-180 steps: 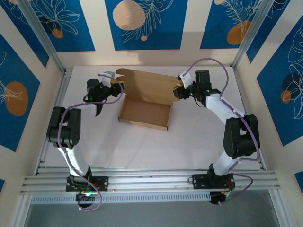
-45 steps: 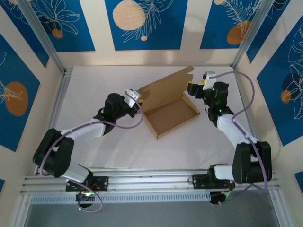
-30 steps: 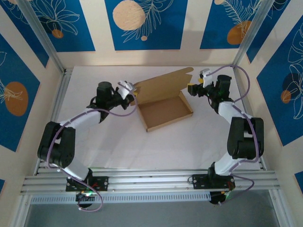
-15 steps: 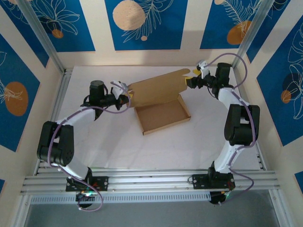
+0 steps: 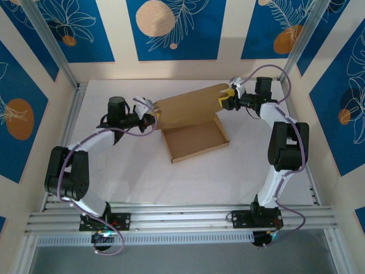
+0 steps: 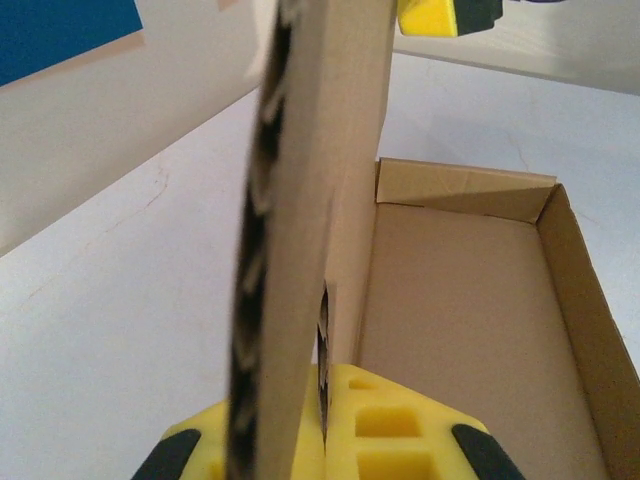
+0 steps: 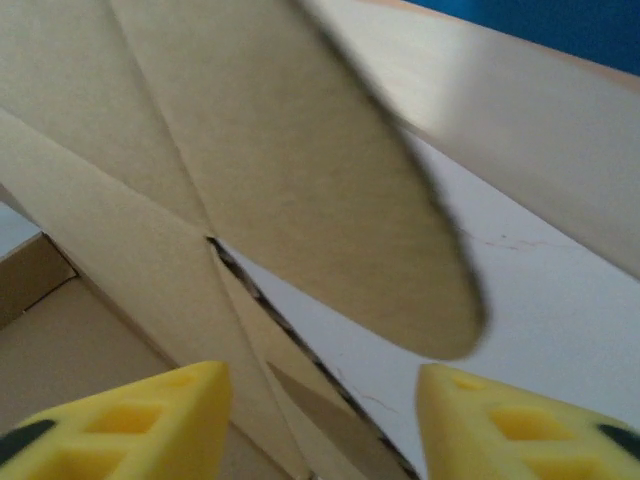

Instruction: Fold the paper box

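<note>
K: At the far middle of the table (image 5: 188, 182), what is the count?
M: One paper box (image 5: 194, 140). Its brown tray lies flat on the surface and its lid stands up along the far side. Two arms, two grippers.
K: Left gripper (image 5: 153, 117)?
M: At the lid's left end. Wrist view: yellow pads (image 6: 390, 430) are pressed together on the lid's edge, cardboard pinched between them. The tray's inside lies just right of the pinch.
K: Right gripper (image 5: 226, 100)?
M: At the lid's right end. Wrist view: both yellow fingers (image 7: 140, 420) stand apart, with a rounded lid tab ahead of the gap. Whether they touch cardboard, cannot tell. Nothing gripped.
K: Surface?
M: One white table, matte, faint scuffs. Aluminium rails (image 5: 182, 217) cross its near edge, with both arm bases bolted there.
K: Room?
M: Cream walls on three sides, carrying blue panels (image 5: 171, 28) with orange discs and white leaf outlines. Three panels on the back wall. One purple cable per arm.
</note>
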### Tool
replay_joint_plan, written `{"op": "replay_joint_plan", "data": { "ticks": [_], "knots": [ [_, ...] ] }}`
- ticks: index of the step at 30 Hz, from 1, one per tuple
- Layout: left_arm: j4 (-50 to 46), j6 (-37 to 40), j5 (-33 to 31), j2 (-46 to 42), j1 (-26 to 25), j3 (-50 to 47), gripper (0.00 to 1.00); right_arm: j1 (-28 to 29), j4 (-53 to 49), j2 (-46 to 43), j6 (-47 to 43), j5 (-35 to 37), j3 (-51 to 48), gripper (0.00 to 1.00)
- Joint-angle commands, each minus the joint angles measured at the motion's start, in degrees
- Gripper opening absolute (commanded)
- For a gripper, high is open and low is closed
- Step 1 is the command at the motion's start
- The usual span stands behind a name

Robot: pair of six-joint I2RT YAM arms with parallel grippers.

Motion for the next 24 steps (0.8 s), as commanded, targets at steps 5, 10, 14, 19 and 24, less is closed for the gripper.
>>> {"op": "replay_joint_plan", "data": {
  "ticks": [5, 10, 14, 19, 24],
  "knots": [
    [5.58, -6.34, -2.03, -0.54, 0.68, 0.95, 0.00, 4.28, -0.10, -3.41, -0.18, 8.88, -4.80, 0.14],
    [11.18, -13.70, -15.88, -1.07, -1.88, -1.93, 0.00, 8.12, 10.86, -10.09, 8.19, 17.70, -14.22, 0.03],
    [11.80, -16.46, -28.50, -1.59, -6.53, -2.84, 0.00, 14.85, 15.54, -14.30, 14.06, 30.01, -19.66, 0.02],
    [15.20, -23.50, -42.34, -3.43, -11.32, -6.40, 0.00, 21.75, 18.38, -17.45, 27.93, 44.27, -24.25, 0.00],
    [20.34, -31.53, -50.75, -4.28, -16.06, -10.34, 0.00, 27.48, 20.94, -20.12, 41.73, 57.51, -27.80, 0.00]
  ]
}}
